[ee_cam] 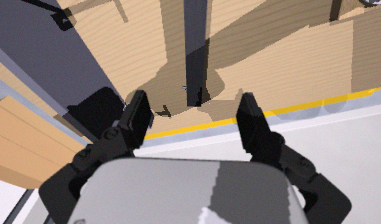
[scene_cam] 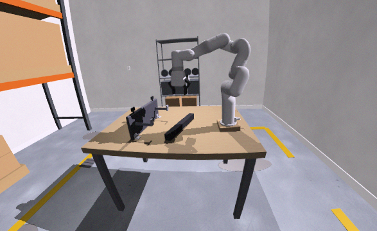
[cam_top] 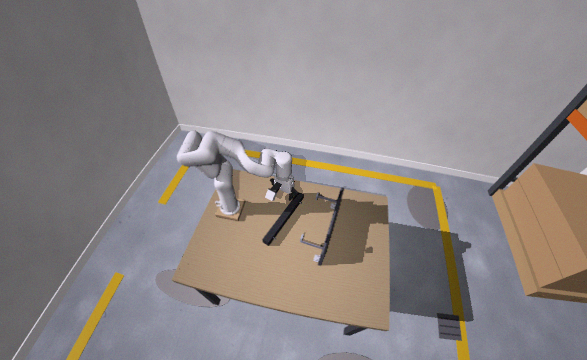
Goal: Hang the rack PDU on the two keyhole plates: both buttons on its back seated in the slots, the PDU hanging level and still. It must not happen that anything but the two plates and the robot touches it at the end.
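Grey walls and yellow floor tape surround a wooden counter (scene_cam: pixel 188 151). Lying flat on it is the black PDU (cam_top: pixel 283 219), a long bar set diagonally, just beside a dark upright panel (scene_cam: pixel 141 122) with metal braces; the keyhole plates cannot be made out. At the counter's far corner the white arm (scene_cam: pixel 236 77) reaches over the PDU's far end. Its claw (ee_cam: pixel 193 122) hangs above that end, fingers spread wide and holding nothing.
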`<state>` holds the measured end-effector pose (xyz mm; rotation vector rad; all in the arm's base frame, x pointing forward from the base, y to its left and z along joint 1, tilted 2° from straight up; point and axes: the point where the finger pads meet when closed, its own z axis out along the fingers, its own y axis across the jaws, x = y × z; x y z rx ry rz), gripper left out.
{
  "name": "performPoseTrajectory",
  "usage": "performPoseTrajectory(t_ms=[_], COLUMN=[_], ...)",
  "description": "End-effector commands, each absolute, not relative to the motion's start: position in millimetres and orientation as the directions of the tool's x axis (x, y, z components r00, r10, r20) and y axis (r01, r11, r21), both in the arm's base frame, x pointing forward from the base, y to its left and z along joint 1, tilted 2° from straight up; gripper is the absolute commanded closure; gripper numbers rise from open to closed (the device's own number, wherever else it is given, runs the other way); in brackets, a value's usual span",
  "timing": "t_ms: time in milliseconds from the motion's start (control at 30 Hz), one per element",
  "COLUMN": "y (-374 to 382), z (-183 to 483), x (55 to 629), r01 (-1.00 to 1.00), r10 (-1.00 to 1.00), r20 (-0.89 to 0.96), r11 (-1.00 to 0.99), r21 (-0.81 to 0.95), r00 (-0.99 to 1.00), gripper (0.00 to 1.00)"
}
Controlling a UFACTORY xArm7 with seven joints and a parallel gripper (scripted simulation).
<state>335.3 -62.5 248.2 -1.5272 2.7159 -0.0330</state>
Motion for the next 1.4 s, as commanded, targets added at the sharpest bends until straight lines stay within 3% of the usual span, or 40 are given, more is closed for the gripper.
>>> performPoseTrajectory(t_ms=[0,633,1367], y=[-62.8,-63.1,-63.2], z=[227.7,130.0,96.3], x=[337.9,342.8,344.4], r01=[-0.854,-0.854,-0.854], r10=[-0.854,-0.854,-0.854], r20=[-0.014,-0.014,-0.014], r11=[0.519,0.519,0.519], r21=[-0.035,-0.035,-0.035], r00=[-0.519,-0.519,-0.519], gripper=[0.03,0.03,0.03])
